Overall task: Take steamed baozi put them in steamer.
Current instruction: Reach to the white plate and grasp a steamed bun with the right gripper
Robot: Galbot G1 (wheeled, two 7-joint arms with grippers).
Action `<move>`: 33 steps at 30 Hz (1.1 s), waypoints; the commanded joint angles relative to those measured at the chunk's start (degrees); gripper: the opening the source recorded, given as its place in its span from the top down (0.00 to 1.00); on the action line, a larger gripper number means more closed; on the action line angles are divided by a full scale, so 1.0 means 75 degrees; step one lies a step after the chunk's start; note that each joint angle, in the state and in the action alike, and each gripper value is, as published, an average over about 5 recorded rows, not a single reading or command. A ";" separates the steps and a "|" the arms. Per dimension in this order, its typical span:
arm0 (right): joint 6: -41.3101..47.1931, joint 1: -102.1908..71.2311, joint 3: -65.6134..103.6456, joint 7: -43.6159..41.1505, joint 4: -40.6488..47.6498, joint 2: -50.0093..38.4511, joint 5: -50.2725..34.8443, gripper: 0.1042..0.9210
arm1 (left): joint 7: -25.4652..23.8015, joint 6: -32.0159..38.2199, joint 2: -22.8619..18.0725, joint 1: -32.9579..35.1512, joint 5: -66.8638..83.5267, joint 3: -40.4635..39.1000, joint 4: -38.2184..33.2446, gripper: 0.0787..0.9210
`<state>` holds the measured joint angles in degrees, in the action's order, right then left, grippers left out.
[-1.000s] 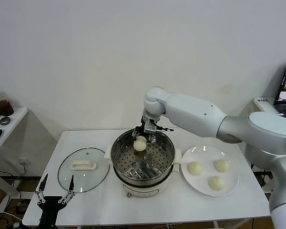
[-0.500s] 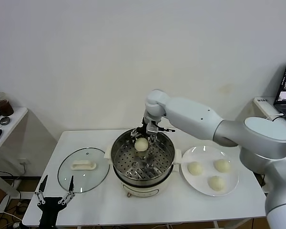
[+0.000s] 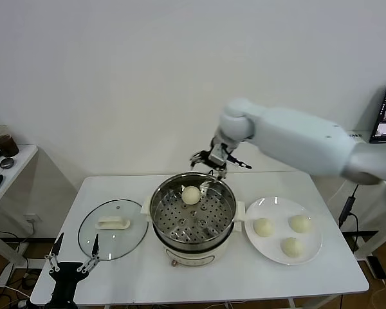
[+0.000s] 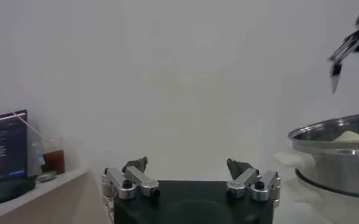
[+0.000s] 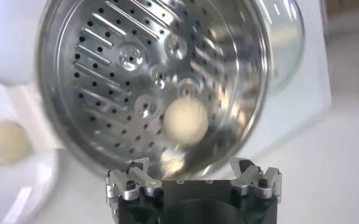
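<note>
A glass lid lies flat on the white table — a white plate sits opposite.

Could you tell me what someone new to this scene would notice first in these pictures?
The eye lands on the shiny steamer at the middle of the table, with one baozi lying on its perforated tray. Just above its far rim hangs the right pincer, open and empty. To the steamer's right, three more baozi wait on a white plate; the glass lid lies to its left.
</note>
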<state>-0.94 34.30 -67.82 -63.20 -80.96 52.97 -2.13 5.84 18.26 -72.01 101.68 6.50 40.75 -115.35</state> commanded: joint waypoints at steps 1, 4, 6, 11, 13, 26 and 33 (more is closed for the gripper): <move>0.3491 0.0357 -0.0265 -0.0569 -0.1617 -0.2648 -0.1086 0.12 | -0.0091 -0.0464 0.0144 0.0050 0.0085 -0.0010 -0.0112 0.12; 0.3260 -0.0089 -0.0322 -0.0788 -0.1651 -0.3128 -0.0725 0.12 | -0.0107 -0.0517 0.0169 0.0020 -0.0028 -0.0024 -0.0090 0.12; 0.2929 -0.0668 -0.0142 -0.0839 -0.1559 -0.3367 -0.0410 0.12 | -0.0093 -0.0515 0.0161 -0.0033 -0.0069 -0.0039 -0.0055 0.12; 0.2373 -0.2335 0.0914 -0.0823 -0.1310 -0.3594 0.0192 0.12 | -0.0079 -0.0508 0.0154 -0.0160 -0.0143 -0.0061 0.0045 0.12; 0.2270 -0.2833 0.1273 -0.0796 -0.1198 -0.3566 0.0385 0.12 | -0.0084 -0.0502 0.0152 -0.0191 -0.0166 -0.0055 0.0087 0.12; 0.2044 -0.4860 0.2752 -0.0201 0.0067 -0.2442 0.1498 0.12 | -0.0077 -0.0437 0.0109 -0.0198 -0.0322 0.0026 0.0180 0.12; 0.1750 -0.5183 0.3111 0.0043 0.0842 -0.1646 0.1575 0.12 | -0.0072 -0.0375 0.0072 -0.0166 -0.0447 0.0113 0.0155 0.12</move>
<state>13.36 2.37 -49.61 -64.41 -80.60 35.74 6.74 5.33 15.66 -71.56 100.50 3.35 41.72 -114.17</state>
